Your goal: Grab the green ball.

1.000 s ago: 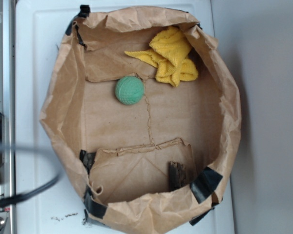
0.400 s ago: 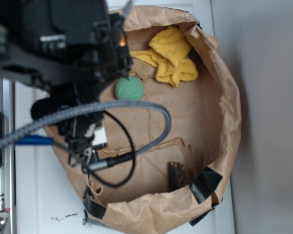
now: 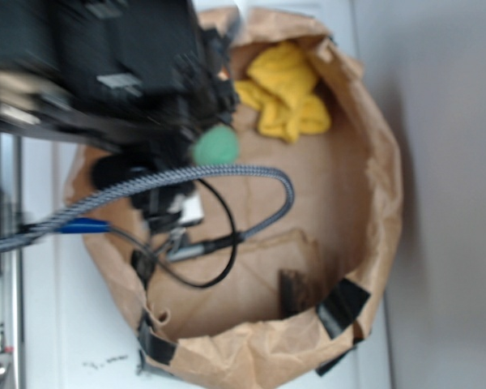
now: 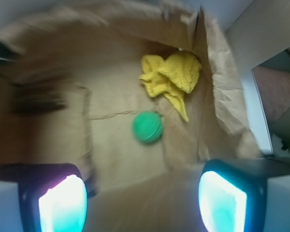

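Note:
The green ball point(image 3: 216, 147) lies on the floor of a brown paper bag point(image 3: 373, 121), partly covered on its left by the black arm in the exterior view. In the wrist view the green ball point(image 4: 147, 127) sits ahead of my gripper point(image 4: 142, 203) and apart from it. My gripper is open, its two glowing pads far apart with nothing between them. The fingertips themselves are hidden under the arm body in the exterior view.
A crumpled yellow cloth point(image 3: 287, 97) lies in the bag's far corner, close to the ball, and shows as the yellow cloth point(image 4: 171, 79) in the wrist view. Grey and black cables point(image 3: 227, 211) hang over the bag. A dark scrap point(image 3: 296, 292) lies near the front wall.
The arm came in from the left over the bag and has moved slightly right, covering more of the ball's left side. Ball and cloth have not moved.

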Robot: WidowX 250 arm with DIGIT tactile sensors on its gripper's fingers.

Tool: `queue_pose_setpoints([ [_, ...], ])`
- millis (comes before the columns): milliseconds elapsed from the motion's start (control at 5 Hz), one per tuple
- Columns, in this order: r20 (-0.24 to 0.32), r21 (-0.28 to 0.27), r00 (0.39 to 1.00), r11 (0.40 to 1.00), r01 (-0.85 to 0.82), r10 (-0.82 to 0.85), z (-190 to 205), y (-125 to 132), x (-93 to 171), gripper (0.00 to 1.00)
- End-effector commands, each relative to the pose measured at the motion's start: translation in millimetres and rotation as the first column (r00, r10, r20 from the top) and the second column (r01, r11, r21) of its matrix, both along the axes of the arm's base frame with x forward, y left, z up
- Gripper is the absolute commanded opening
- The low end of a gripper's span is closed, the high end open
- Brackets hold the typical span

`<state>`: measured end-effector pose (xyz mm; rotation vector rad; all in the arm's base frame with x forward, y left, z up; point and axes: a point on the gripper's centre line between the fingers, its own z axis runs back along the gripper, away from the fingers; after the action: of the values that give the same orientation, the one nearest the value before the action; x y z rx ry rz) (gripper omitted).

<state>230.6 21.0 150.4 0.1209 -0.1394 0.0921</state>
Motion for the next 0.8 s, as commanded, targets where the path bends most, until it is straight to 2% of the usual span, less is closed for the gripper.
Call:
queue_pose_setpoints([
  [0,-0.013,-0.036,0.998,0.997,0.062,-0.062,-79,9,26,1.00],
  [200,-0.037,-0.048,0.996,0.996,0.079,-0.081,-103,10,29,1.00],
  [600,-0.086,-0.014,0.995,0.999,0.052,-0.053,-125,24,36,1.00],
])
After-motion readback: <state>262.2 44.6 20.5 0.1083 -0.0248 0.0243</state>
